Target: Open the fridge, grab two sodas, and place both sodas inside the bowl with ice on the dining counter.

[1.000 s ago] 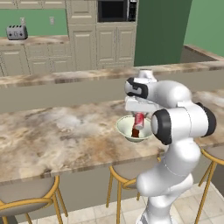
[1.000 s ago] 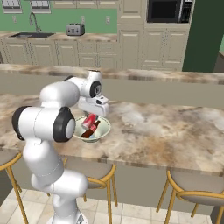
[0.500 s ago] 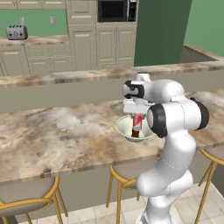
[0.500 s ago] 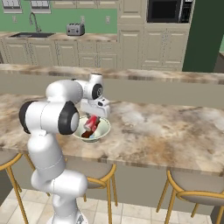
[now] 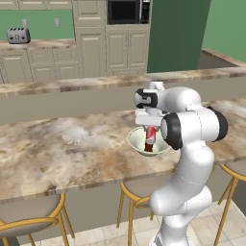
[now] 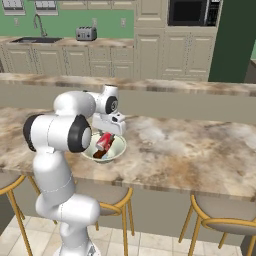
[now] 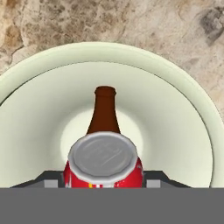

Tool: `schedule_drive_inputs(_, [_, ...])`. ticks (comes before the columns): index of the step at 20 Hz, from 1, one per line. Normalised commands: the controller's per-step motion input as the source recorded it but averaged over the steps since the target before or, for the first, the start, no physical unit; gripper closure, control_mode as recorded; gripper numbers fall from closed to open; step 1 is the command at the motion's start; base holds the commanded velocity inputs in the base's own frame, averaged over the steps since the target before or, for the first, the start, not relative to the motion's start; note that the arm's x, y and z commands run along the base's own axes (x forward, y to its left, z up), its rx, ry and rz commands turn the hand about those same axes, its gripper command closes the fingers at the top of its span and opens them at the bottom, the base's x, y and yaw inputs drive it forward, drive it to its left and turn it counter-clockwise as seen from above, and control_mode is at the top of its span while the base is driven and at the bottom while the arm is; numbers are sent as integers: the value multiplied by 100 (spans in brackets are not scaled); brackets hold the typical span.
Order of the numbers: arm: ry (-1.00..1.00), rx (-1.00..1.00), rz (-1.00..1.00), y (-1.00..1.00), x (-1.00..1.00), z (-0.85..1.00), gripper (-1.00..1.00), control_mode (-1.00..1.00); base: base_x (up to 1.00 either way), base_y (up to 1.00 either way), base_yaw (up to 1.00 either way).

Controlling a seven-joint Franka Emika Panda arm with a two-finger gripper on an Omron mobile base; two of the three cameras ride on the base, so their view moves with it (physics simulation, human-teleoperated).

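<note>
My gripper is shut on the red soda can, whose silver top faces the hand camera between the two fingertips. The can hangs tilted just inside the pale greenish-white bowl. Below it the dark brown cola bottle lies on the bowl's floor, neck pointing away from the hand. The bowl stands near the front edge of the marbled dining counter. In the right base view the can sits above the bottle. The fridge is out of view.
A raised stone ledge runs behind the counter. Gold-legged stools stand along the front. Cream cabinets, a toaster and a microwave are at the back wall.
The arm's elbow has risen and swung inward. The gripper stays over the bowl with the can in it, a little lower than before.
</note>
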Motion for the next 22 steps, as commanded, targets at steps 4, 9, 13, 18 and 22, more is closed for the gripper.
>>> schedule_drive_inputs(4, [-6,0,0,-5,-28,0,100,-100,0,0,0])
schedule_drive_inputs(9, [-7,0,0,-11,-40,0,100,-100,0,0,0])
schedule_drive_inputs(13, [0,0,0,-2,-18,-9,100,-100,0,0,0])
schedule_drive_inputs(18, [0,0,0,0,0,-16,100,-100,0,0,0])
schedule_drive_inputs(22, [0,0,0,0,2,-14,100,-100,0,0,0])
